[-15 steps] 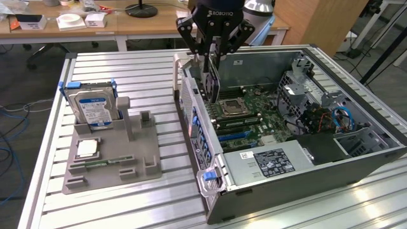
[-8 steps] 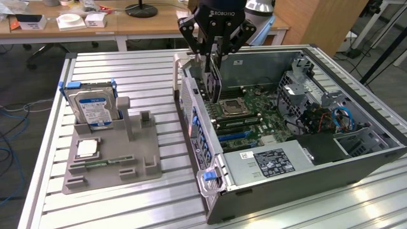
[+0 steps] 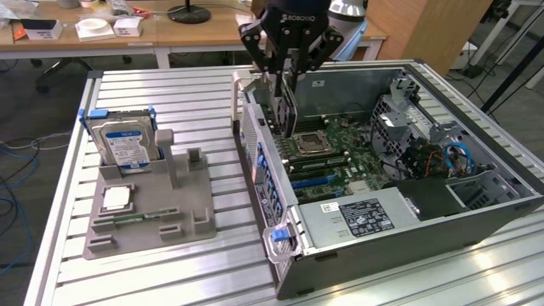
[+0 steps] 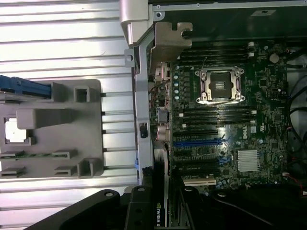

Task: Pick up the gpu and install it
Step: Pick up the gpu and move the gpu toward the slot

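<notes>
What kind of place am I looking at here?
Likely a robotics lab or workshop: a gripper holds the gpu over an open computer case, on a slatted metal bench, with desks behind.

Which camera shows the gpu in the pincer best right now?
The exterior view: the gpu hangs on edge in the pincer, over the open computer case, one dark side partly visible. The wrist view looks down its top edge, where a logo label shows; its faces are hidden.
</notes>
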You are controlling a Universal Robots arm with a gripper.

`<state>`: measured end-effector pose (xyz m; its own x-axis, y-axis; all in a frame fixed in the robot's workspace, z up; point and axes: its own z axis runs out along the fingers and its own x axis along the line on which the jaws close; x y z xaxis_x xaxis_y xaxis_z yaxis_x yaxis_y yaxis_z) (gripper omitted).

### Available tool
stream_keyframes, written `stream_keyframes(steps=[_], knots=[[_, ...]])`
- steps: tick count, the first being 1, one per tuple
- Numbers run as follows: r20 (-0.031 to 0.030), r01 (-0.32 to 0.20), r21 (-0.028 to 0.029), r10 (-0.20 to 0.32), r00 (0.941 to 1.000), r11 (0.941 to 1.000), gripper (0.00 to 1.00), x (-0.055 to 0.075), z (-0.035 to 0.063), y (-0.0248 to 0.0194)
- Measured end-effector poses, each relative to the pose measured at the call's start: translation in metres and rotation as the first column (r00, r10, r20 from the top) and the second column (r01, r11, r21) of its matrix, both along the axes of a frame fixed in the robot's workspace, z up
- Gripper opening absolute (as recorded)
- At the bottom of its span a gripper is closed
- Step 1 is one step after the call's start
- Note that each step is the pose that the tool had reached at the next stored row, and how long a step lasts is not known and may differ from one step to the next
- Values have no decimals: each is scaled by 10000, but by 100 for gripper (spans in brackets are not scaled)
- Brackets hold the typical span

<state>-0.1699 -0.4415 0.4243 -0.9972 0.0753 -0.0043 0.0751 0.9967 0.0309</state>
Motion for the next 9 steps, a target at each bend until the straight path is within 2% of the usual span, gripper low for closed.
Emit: stream_keyframes(steps=[9], knots=[[0, 0, 0, 0, 10000, 10000, 26, 68, 0, -1]])
